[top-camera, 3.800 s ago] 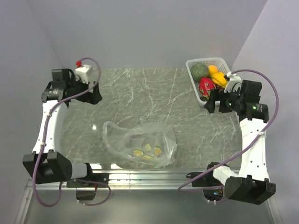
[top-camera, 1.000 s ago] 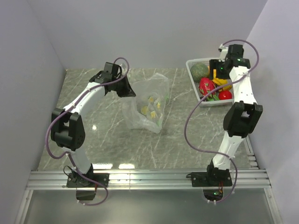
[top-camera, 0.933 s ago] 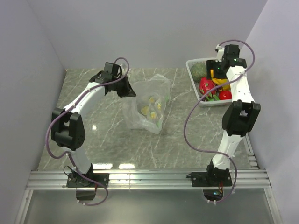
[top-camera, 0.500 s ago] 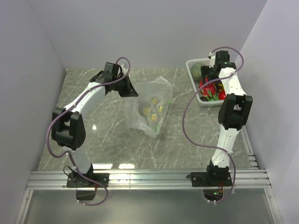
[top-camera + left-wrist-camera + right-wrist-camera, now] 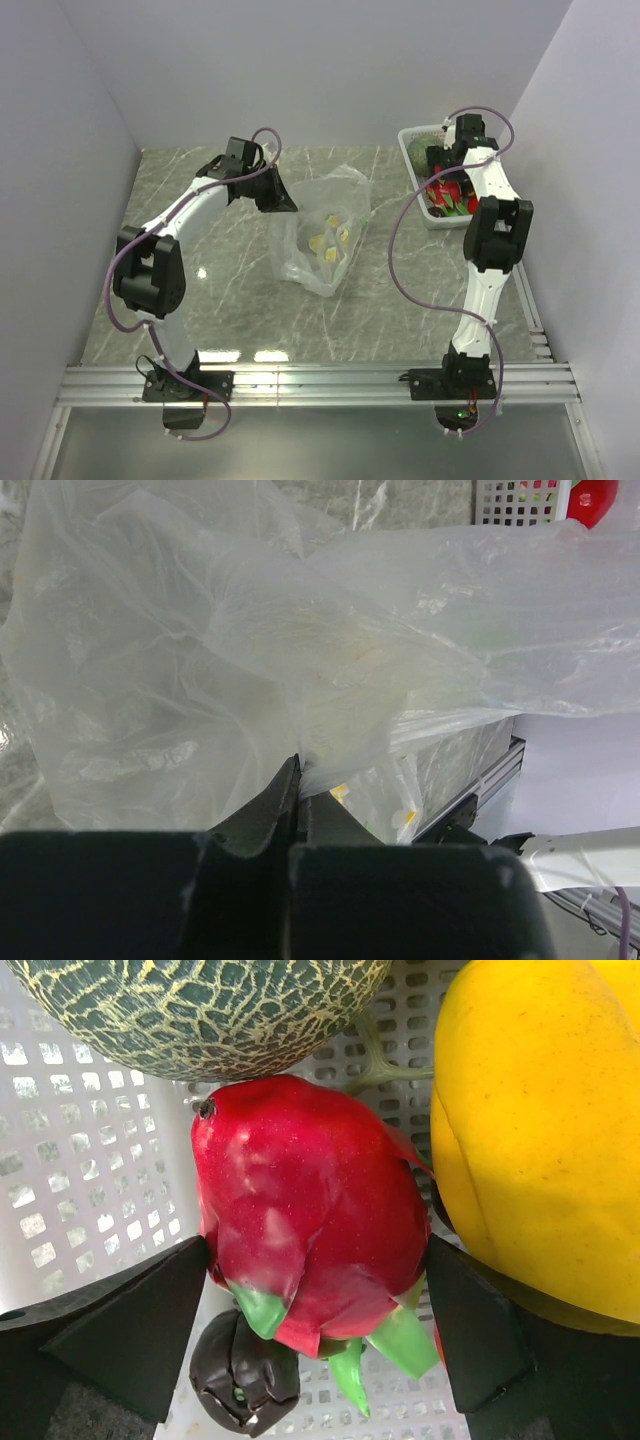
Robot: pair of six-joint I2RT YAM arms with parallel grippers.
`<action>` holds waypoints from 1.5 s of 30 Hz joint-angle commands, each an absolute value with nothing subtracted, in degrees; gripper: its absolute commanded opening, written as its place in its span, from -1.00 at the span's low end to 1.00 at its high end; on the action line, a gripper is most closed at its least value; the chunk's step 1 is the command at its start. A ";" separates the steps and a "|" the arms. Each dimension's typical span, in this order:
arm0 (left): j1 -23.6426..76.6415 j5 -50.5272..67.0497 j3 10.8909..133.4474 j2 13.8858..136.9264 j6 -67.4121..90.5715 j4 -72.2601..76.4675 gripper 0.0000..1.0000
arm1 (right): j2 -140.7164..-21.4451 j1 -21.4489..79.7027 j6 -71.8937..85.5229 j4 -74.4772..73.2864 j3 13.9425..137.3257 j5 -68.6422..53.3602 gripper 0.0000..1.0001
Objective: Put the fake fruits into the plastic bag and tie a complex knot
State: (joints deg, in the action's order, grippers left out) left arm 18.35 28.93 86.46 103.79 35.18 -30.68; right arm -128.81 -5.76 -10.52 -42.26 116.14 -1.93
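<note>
The plastic bag [image 5: 325,228] hangs crumpled over the middle of the table, with small yellow marks showing through it. My left gripper [image 5: 279,196] is shut on its upper left edge; in the left wrist view the film [image 5: 300,650] bunches out from the closed gripper [image 5: 298,766]. The fake fruits lie in the white lattice basket [image 5: 406,142] at the back right. My right gripper [image 5: 315,1260] is open there, one finger on each side of the magenta-red piece [image 5: 310,1210]. Close by are the green melon [image 5: 200,1010] and a yellow piece [image 5: 540,1130]. A red ball [image 5: 590,498] shows too.
A small dark wrinkled fruit [image 5: 245,1380] lies on the basket floor under the magenta piece. My right arm [image 5: 490,230] stretches up along the table's right edge. Walls stand close at the back and on both sides. A metal rail [image 5: 320,380] runs along the near edge.
My right gripper has moved left and down into the basket and started to close around the magenta-red piece. The left gripper has closed on the bag, which shifted slightly.
</note>
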 commanded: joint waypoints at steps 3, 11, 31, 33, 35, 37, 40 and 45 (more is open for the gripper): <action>18.37 30.85 86.13 104.33 35.16 -29.00 -0.95 | -130.96 -5.71 -11.42 -40.60 117.33 -0.79 0.87; 18.37 31.29 85.69 103.71 35.51 -28.48 -0.96 | -125.96 -8.35 -9.67 -43.06 116.98 -5.00 -0.38; 17.32 33.93 87.19 105.73 37.18 -28.30 -0.96 | -104.95 -10.20 -6.68 -46.84 111.62 -20.56 -0.67; 17.14 34.28 87.36 105.56 37.70 -27.69 -0.96 | -103.54 -10.20 -7.46 -49.21 111.27 -23.79 -0.70; 17.14 34.63 87.54 105.56 37.88 -27.51 -0.96 | -99.51 -10.02 -7.91 -49.83 108.21 -25.83 -0.70; 17.14 34.63 87.54 105.56 37.88 -27.51 -0.96 | -94.60 -9.58 -8.43 -49.92 104.09 -28.02 -0.70; 17.14 34.98 87.36 105.82 37.97 -27.51 -0.96 | -88.89 -8.09 -9.84 -51.76 99.86 -29.88 -0.69; 17.14 35.33 86.92 105.82 38.50 -27.16 -0.97 | -79.91 -4.15 -10.72 -54.66 92.39 -35.23 -0.68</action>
State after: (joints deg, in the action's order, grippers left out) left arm 17.21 33.74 85.93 105.91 37.41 -29.12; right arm -86.89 -6.92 -9.32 -53.54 94.24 -28.56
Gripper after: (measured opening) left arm 0.025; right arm 0.737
